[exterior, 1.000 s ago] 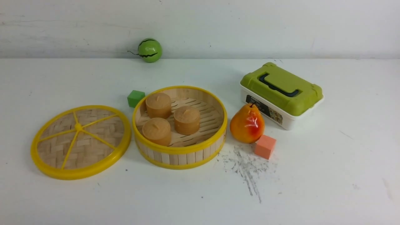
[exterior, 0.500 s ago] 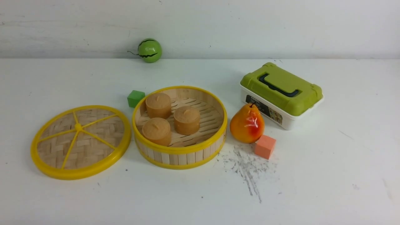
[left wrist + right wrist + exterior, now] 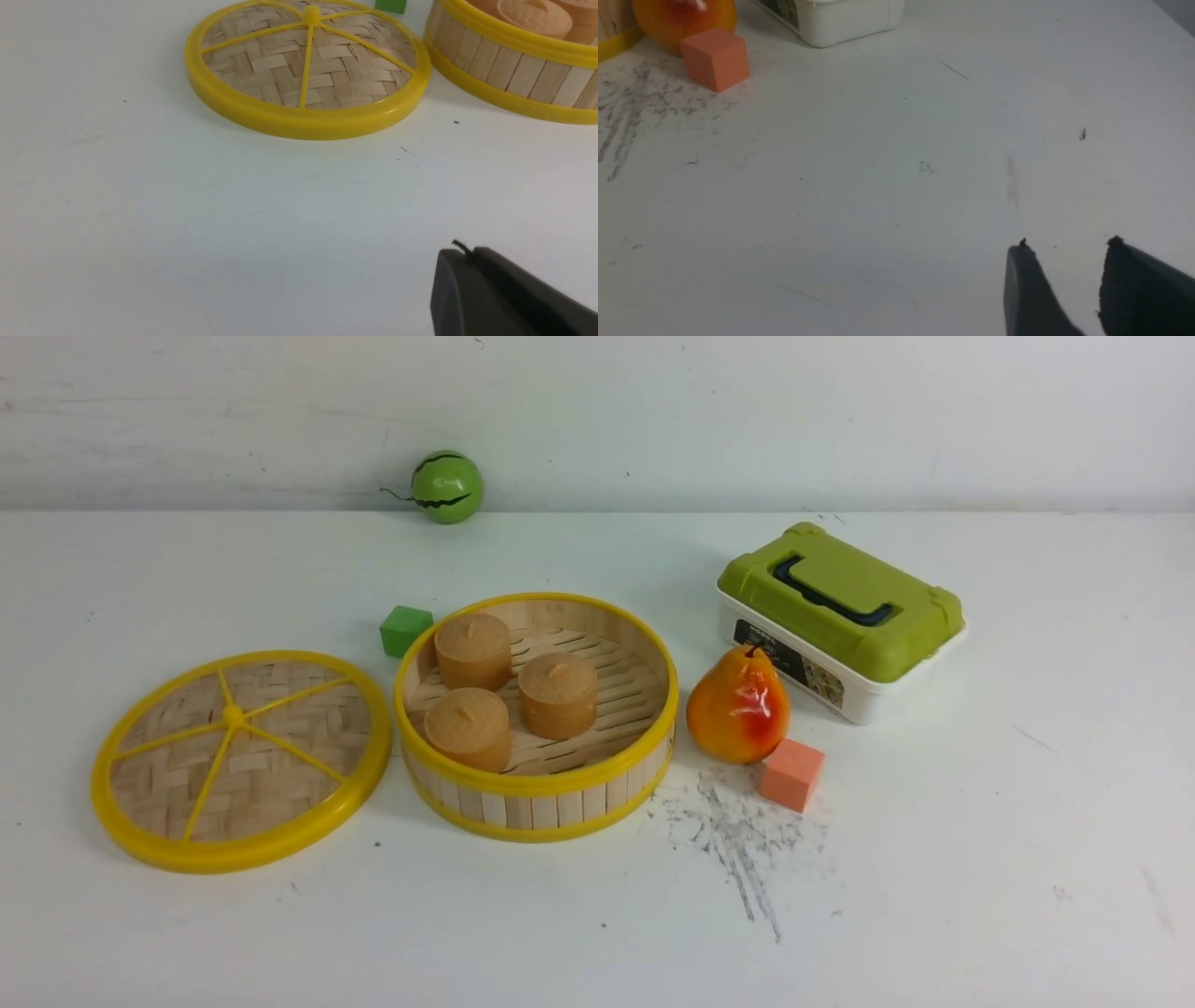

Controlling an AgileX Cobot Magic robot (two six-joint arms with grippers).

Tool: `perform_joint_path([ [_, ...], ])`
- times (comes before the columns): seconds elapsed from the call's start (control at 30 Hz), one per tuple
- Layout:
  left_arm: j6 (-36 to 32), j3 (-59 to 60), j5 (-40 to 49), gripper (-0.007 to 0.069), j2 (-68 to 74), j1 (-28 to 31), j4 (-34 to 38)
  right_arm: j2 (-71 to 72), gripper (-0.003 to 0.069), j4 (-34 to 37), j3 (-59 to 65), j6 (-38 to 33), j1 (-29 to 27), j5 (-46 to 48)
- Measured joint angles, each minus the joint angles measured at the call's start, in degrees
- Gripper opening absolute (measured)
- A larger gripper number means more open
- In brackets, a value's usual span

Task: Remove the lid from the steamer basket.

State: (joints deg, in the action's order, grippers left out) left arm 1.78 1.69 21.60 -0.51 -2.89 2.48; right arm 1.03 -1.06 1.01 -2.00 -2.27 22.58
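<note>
A: White table (image 3: 934, 859), pale wall behind. Lid (image 3: 241, 761) lies flat on the table, left of the steamer basket (image 3: 537, 714), just beside it.

B: Basket open?

A: Yes, three buns exposed. Removal looks done.

B: Grippers?

A: Left gripper (image 3: 460, 254) pressed together, empty, near side of lid. Right gripper (image 3: 1069, 249) spread, holding nothing.

Round woven-bamboo lid (image 3: 241, 761): pale tan herringbone weave, yellow rim and spokes. Round slatted steamer basket (image 3: 537, 791): pale wood walls, yellow rims; three tan-brown buns (image 3: 558, 694) inside. Small cube (image 3: 405, 630) was green; another cube (image 3: 792, 774) salmon-orange. Pear (image 3: 738, 706) ran yellow-orange to red. Ball (image 3: 448, 486) green with black zigzag stripes. Box (image 3: 838, 616) white, olive-green top. White bench (image 3: 934, 859) showed grey scuffs.
</note>
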Motion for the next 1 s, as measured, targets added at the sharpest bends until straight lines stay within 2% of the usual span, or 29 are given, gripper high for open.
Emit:
perform_joint_path([
  [1.0, 0.4, 0.0, 0.2, 0.0034, 0.0, 0.0, 0.0, 0.0, 0.0239, 0.0, 0.0, 0.0, 0.0, 0.0],
])
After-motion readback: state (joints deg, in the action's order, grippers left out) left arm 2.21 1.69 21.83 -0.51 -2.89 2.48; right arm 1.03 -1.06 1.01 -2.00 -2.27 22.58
